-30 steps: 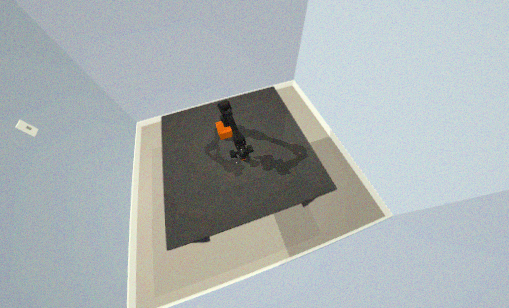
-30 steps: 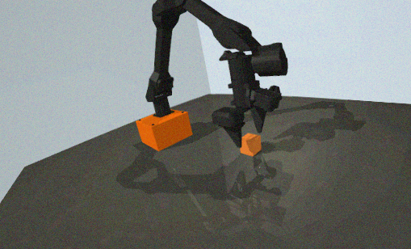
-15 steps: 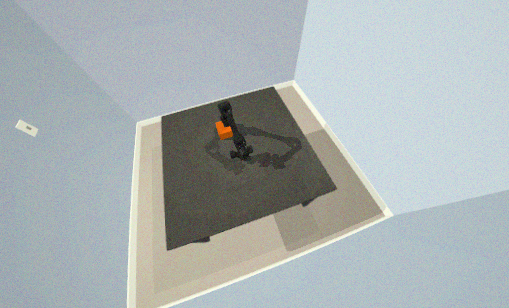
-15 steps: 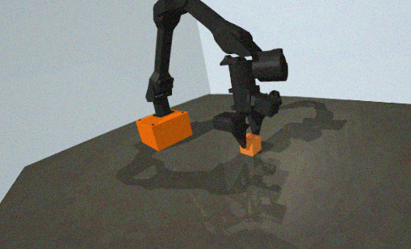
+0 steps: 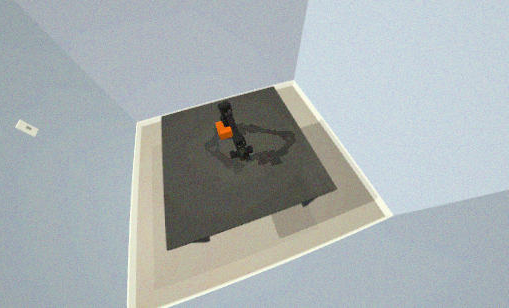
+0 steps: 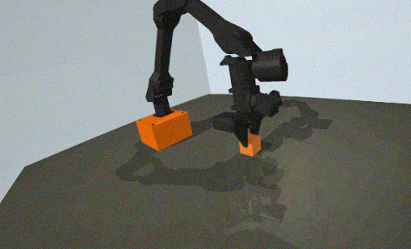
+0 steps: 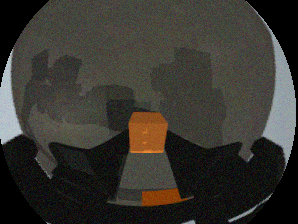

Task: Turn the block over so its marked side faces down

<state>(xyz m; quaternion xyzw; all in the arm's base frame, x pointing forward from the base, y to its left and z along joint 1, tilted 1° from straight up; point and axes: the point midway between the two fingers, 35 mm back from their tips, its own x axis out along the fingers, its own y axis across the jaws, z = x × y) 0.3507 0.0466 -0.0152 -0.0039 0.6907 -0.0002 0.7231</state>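
Note:
The small orange block [image 6: 253, 149] [image 7: 148, 137] sits on the dark table [image 5: 196, 205] [image 6: 85, 214], with its base at table level. My gripper [image 6: 250, 140] [image 7: 147, 132] points down and is shut on the block, one finger on each side. In the wrist view the block stands centred between the fingertips. Faint small light marks show on its near face there; I cannot tell whether they are the marked side. In the top view the arm hides the block.
The larger orange box [image 5: 224, 132] [image 6: 174, 131] at the arm's base stands behind the gripper; part of it shows at the bottom of the wrist view. Shadows of the arm lie over the table around the block.

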